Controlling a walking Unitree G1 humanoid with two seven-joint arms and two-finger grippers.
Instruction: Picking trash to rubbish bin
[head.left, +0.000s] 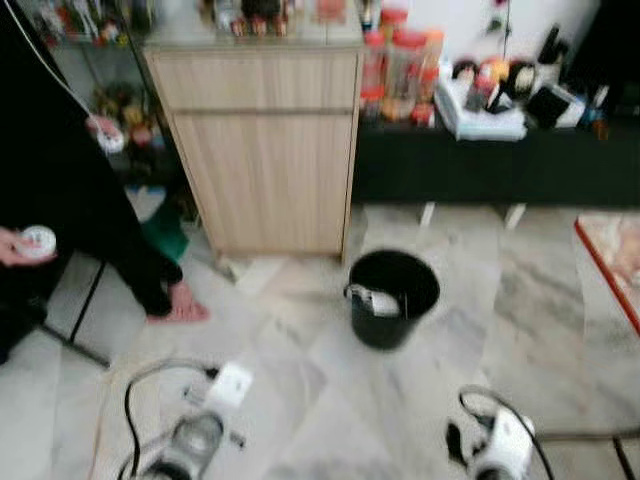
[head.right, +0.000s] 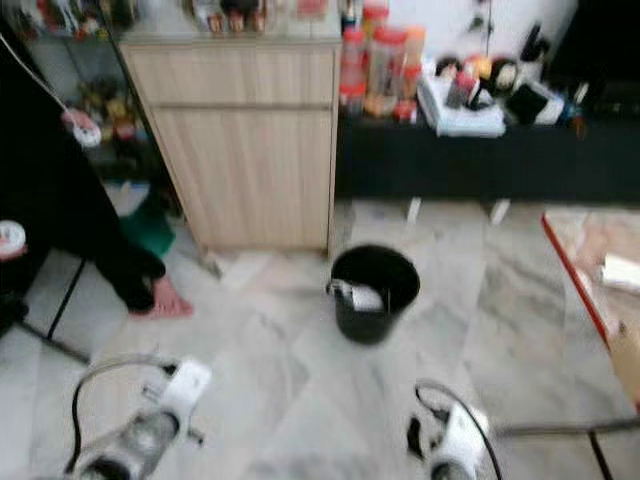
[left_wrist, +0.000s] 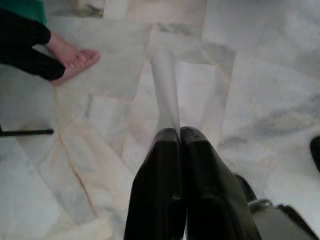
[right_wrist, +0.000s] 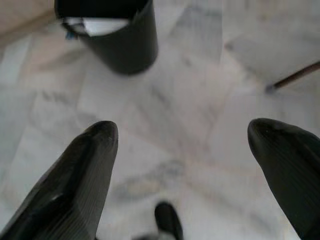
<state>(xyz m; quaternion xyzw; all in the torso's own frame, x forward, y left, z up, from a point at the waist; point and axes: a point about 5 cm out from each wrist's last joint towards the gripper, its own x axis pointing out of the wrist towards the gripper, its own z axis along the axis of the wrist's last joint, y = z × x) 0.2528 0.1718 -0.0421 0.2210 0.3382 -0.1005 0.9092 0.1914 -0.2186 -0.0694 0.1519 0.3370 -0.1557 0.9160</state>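
Marble floor (head.left: 300, 390) tiles, pale with grey veins, fill the lower frame, and the black rubbish bin (head.left: 392, 297) stands on them just right of centre, with a crumpled white piece of trash (head.left: 374, 301) already resting inside against its near-left rim. The left hand (left_wrist: 179, 137) has its two black fingers pressed together on a thin, pale sheet of paper (left_wrist: 167, 90) that sticks out past the tips above the tiles; in the head views that arm sits at the lower left, well apart from the bin. The right hand (right_wrist: 182, 135) is spread wide and empty, pointed down at bare floor with the bin at the top of its view.

Behind the bin stands a wooden cabinet (head.left: 262, 150), and a low black desk (head.left: 500, 160) crowded with jars runs to its right. A person's bare foot (head.left: 180, 305) rests at the middle left.

The carrying step seems in hand: next, the left hand likely needs to travel over the bin's mouth and release.
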